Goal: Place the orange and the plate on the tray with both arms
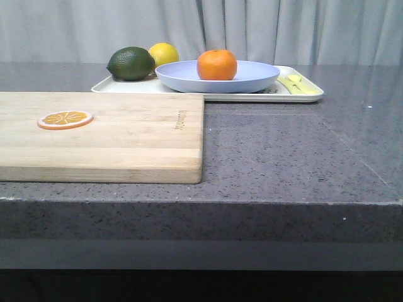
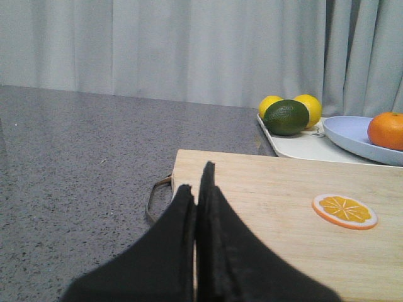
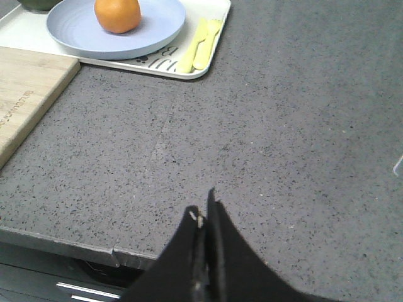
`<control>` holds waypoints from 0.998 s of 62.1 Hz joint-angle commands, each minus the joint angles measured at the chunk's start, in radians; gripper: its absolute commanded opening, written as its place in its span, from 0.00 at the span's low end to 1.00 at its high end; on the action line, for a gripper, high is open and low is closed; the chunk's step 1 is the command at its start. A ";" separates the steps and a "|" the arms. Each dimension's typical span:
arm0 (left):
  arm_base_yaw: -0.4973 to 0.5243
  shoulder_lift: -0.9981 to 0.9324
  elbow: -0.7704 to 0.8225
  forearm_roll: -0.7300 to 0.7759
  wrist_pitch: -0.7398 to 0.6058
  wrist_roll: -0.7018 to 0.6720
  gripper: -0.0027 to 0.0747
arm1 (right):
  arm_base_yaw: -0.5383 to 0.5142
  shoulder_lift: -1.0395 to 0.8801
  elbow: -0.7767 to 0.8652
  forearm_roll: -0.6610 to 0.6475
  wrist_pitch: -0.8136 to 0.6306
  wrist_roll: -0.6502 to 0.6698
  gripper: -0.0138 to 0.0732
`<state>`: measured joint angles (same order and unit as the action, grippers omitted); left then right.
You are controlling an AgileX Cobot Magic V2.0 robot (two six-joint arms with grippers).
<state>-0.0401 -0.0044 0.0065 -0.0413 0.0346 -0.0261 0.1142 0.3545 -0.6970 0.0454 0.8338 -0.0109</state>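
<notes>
The orange [image 1: 216, 65] rests in the pale lavender-blue plate [image 1: 252, 78], and the plate lies on the white tray [image 1: 302, 96] at the back of the counter. The same orange [image 3: 117, 14], plate [image 3: 154, 28] and tray [image 3: 211, 38] show in the right wrist view, and the orange [image 2: 387, 130] and plate [image 2: 349, 135] at the edge of the left wrist view. My left gripper [image 2: 197, 179] hovers shut and empty over the near end of the wooden cutting board [image 2: 264, 201]. Over the counter's front edge, my right gripper [image 3: 203, 211] is shut and empty, far from the tray. Neither arm shows in the front view.
A dark green lime [image 1: 131, 63] and a yellow lemon [image 1: 165, 53] sit on the tray's left part, yellow cutlery [image 1: 299, 84] on its right. A flat orange slice [image 1: 65, 119] lies on the cutting board [image 1: 126, 135]. A strap loop [image 2: 154, 198] hangs off the board's end.
</notes>
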 commanded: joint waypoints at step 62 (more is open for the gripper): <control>0.000 -0.019 0.029 -0.007 -0.089 0.001 0.01 | -0.074 -0.383 0.700 -0.108 -0.880 -0.009 0.08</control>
<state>-0.0401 -0.0044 0.0065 -0.0413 0.0346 -0.0261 0.0509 -0.0101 0.0196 -0.0478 0.0627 -0.0109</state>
